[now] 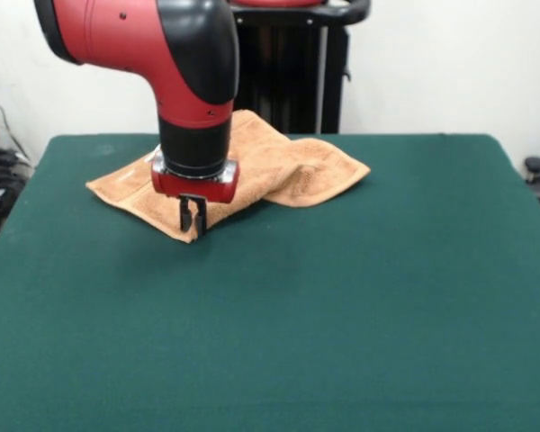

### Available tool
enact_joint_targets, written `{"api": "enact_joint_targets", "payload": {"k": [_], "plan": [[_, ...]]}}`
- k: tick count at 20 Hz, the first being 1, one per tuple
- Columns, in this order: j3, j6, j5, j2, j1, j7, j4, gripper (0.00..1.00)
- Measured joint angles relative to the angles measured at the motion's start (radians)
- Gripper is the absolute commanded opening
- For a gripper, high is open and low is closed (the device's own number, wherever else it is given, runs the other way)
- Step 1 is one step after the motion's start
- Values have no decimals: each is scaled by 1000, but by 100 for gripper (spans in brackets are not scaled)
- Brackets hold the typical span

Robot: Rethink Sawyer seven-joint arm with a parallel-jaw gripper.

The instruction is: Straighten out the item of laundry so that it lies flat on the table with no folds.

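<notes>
The hand [194,219] hangs straight down from the red and black arm [162,54], its fingers narrow and nearly together, tips at the towel's near edge; whether they pinch cloth cannot be told. The towel [279,166] lies on the far half of the green surface [342,306], its long axis across the view, its right part folded over.

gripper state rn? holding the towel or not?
Gripper: fingers close together, down at the near edge of the towel; whether it actually grips the cloth cannot be told from this view.
</notes>
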Motion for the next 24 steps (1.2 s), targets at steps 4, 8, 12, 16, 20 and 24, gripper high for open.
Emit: {"api": "enact_joint_targets", "payload": {"k": [4, 8, 12, 16, 20, 24], "plan": [[-1, 0, 0, 0, 2, 0, 0, 0], [-1, 0, 0, 0, 2, 0, 0, 0], [-1, 0, 0, -2, 2, 0, 0, 0], [0, 1, -1, -16, -1, 0, 10, 0], [1, 26, -1, -70, -11, 0, 22, 0], [1, 61, -1, -115, -16, 0, 22, 0]]}}
